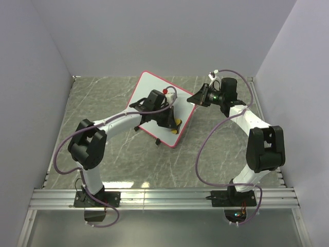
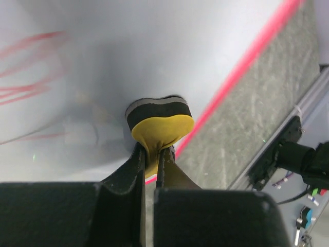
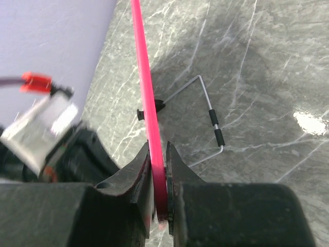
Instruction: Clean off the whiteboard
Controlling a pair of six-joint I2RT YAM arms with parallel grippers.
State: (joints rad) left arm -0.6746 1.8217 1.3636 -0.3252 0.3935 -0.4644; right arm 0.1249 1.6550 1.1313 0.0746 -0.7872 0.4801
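The whiteboard (image 1: 149, 88), white with a thin pink-red frame, stands tilted mid-table. My left gripper (image 1: 175, 125) is shut on a yellow eraser (image 2: 162, 123), whose dark felt face presses against the board's surface (image 2: 154, 51) near its pink right edge. Faint red pen scribbles (image 2: 31, 67) remain at the left in the left wrist view. My right gripper (image 1: 194, 98) is shut on the board's right edge. In the right wrist view the pink frame (image 3: 144, 77) runs straight between that gripper's (image 3: 158, 170) jaws.
A bent wire stand with black sleeves (image 3: 211, 116) props the board from behind on the grey marble table (image 1: 103, 103). The left arm's wrist (image 3: 41, 123) is close by on the board's other side. Pale walls enclose the table, and an aluminium rail (image 1: 164, 198) runs along the near edge.
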